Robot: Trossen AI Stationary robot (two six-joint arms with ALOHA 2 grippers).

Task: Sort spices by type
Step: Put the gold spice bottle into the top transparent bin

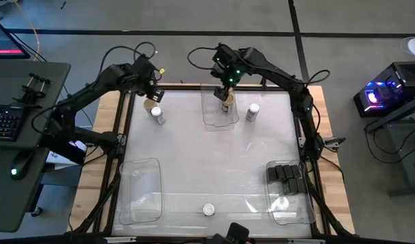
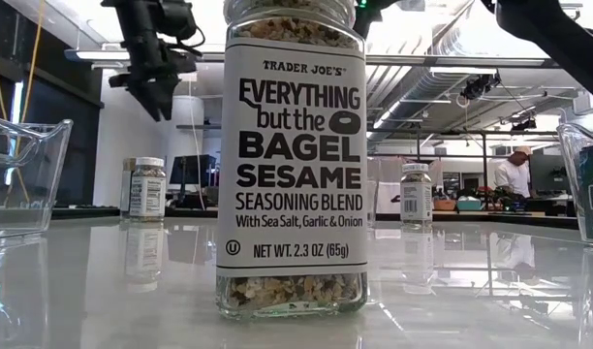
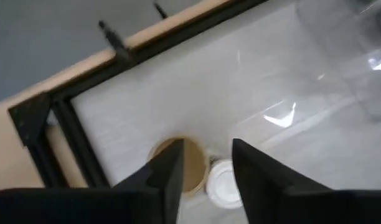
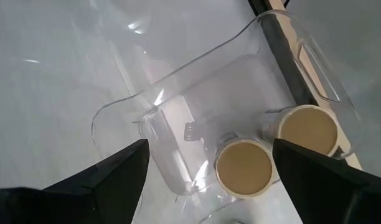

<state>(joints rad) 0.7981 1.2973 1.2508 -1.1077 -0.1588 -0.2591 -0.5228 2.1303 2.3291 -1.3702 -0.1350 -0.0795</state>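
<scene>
Two spice jars stand side by side at the table's far left: one with a tan lid (image 1: 148, 105) (image 3: 185, 164) and one with a white lid (image 1: 157, 116) (image 3: 223, 184). My left gripper (image 1: 154, 95) (image 3: 207, 168) hangs above them, partly open, with nothing between its fingers. My right gripper (image 1: 226, 86) (image 4: 206, 165) hovers wide open over the far clear bin (image 1: 220, 120), where two tan-lidded jars (image 4: 243, 168) (image 4: 309, 129) stand upright. Another white-lidded jar (image 1: 253, 112) stands right of that bin. One more (image 1: 208, 209) (image 2: 292, 155) stands at the near edge.
A clear bin (image 1: 289, 207) at the near right holds several black boxes (image 1: 285, 176). A clear bin with nothing in it (image 1: 140, 191) lies at the near left. The table has a dark frame (image 1: 123, 135) around it. A person (image 2: 514, 174) stands far off in the room.
</scene>
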